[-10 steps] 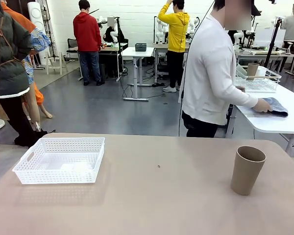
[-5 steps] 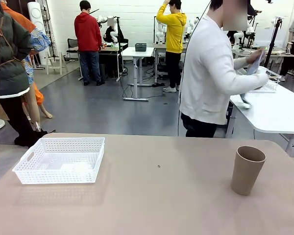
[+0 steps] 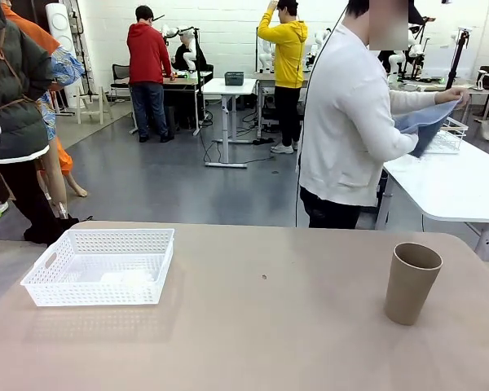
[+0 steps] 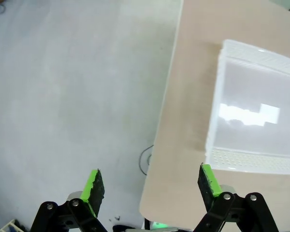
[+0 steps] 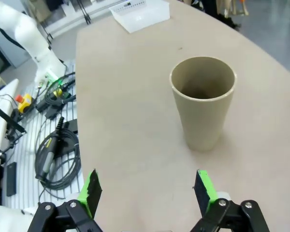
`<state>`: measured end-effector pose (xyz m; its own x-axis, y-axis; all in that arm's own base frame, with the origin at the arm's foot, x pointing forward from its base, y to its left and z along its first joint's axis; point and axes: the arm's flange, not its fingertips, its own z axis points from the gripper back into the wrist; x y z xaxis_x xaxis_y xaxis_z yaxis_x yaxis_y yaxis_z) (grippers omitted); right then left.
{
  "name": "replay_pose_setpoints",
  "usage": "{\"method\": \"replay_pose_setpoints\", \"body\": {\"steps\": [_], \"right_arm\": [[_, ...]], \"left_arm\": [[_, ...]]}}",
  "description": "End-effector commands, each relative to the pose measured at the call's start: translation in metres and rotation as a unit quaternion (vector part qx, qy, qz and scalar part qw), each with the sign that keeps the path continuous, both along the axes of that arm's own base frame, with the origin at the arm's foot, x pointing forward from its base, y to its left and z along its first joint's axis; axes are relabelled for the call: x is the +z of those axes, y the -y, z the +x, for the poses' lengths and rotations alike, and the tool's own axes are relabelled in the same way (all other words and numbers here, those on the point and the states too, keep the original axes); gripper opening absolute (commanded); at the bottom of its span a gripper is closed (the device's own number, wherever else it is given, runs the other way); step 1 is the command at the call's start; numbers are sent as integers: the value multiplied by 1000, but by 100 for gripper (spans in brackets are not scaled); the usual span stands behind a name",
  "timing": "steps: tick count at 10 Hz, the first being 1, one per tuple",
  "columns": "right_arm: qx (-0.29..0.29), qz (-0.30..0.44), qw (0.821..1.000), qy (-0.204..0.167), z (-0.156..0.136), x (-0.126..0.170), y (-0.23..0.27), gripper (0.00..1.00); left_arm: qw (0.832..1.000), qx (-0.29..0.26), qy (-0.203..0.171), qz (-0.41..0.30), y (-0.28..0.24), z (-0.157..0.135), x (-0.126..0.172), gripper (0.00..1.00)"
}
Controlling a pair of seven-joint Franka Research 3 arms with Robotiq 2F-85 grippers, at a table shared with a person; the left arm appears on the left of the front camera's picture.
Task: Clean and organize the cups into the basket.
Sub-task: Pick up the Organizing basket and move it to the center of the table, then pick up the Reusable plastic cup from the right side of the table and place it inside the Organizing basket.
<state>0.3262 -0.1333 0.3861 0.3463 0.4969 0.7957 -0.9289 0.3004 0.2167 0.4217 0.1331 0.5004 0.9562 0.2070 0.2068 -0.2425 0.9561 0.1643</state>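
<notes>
Left claw is hanging with its fingers spread wide, nothing between them. It is hovering over the bench edge: one green pad is showing over the grey floor, the other over the benchtop. The basket is lying ahead of this claw, off to the side of the pad over the bench, well apart from both pads. It is sitting flat, open side up.

Right claw is also standing wide apart, gripping nothing. The tan cup is standing upright, mouth up, just ahead of this claw and slightly toward the pad on the picture's right, clear of both pads. Black cables are lying off the bench edge on the claw's other side.

From the front, the basket and cup are sitting well apart, near opposite ends of the bench. Beyond the far edge a person is standing turned aside, holding up a blue cloth.
</notes>
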Motion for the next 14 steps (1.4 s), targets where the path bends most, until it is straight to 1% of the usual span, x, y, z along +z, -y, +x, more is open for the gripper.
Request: {"method": "replay_pose_setpoints", "body": {"steps": [1, 3, 5, 7, 8, 9, 10, 12, 13, 14], "right_arm": [[-2, 4, 1000, -14, 8, 1, 5, 100], [-2, 4, 1000, -14, 8, 1, 5, 100], [-2, 4, 1000, -14, 8, 1, 5, 100], [-2, 4, 1000, -14, 8, 1, 5, 100], [-2, 4, 1000, -14, 8, 1, 5, 100], [-2, 4, 1000, -14, 8, 1, 5, 100], [-2, 4, 1000, -14, 8, 1, 5, 100], [-2, 4, 1000, -14, 8, 1, 5, 100], [-2, 0, 1000, -6, 4, -2, 4, 100], [68, -16, 994, 79, 4, -14, -3, 100]], "left_arm": [[999, 19, -6, 46, 14, 4, -23, 100], [1000, 19, -7, 15, 29, 4, -34, 100], [999, 20, -8, -40, 39, 7, -33, 100], [996, 4, -23, -90, 45, 7, -41, 100], [994, -7, -18, -107, 45, 7, -48, 100], [990, -16, 0, -139, 38, 5, -50, 100], [997, 11, -16, -80, 51, 8, -42, 100], [997, 11, -16, -80, 51, 8, -42, 100], [995, 2, -13, -102, 48, 8, -45, 100], [998, 12, -17, -66, 47, 8, -54, 100]]}}
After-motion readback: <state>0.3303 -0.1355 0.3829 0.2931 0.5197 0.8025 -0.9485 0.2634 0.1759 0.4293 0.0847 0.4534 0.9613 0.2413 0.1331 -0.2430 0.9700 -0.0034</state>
